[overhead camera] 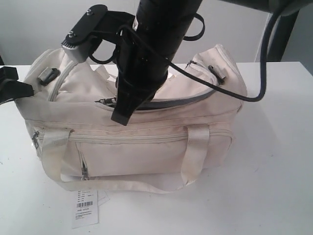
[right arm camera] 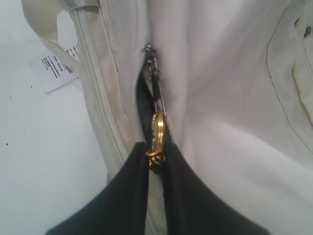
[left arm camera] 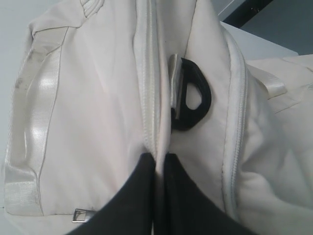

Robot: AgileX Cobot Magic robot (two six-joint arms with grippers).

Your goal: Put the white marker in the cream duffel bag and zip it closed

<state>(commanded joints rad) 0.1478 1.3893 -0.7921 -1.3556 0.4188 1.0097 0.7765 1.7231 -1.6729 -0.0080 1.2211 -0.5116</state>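
The cream duffel bag (overhead camera: 146,142) lies on the white table. My right gripper (overhead camera: 120,116) reaches down onto the top zipper (overhead camera: 190,99) near the bag's middle. In the right wrist view my right gripper (right arm camera: 156,155) is shut on the gold zipper pull (right arm camera: 158,128), with dark lining showing in the gap beside it. My left gripper (overhead camera: 24,90) is at the bag's left end. In the left wrist view my left gripper (left arm camera: 159,159) is shut on a fold of cream fabric along a zipper seam (left arm camera: 146,88). The white marker is hidden.
A white barcode tag (overhead camera: 85,208) hangs off the bag's front onto the table. A black D-ring (left arm camera: 193,95) sits on the bag's end next to the left gripper. A webbing handle (overhead camera: 117,185) droops over the front. A black cable (overhead camera: 264,58) runs down from the right arm.
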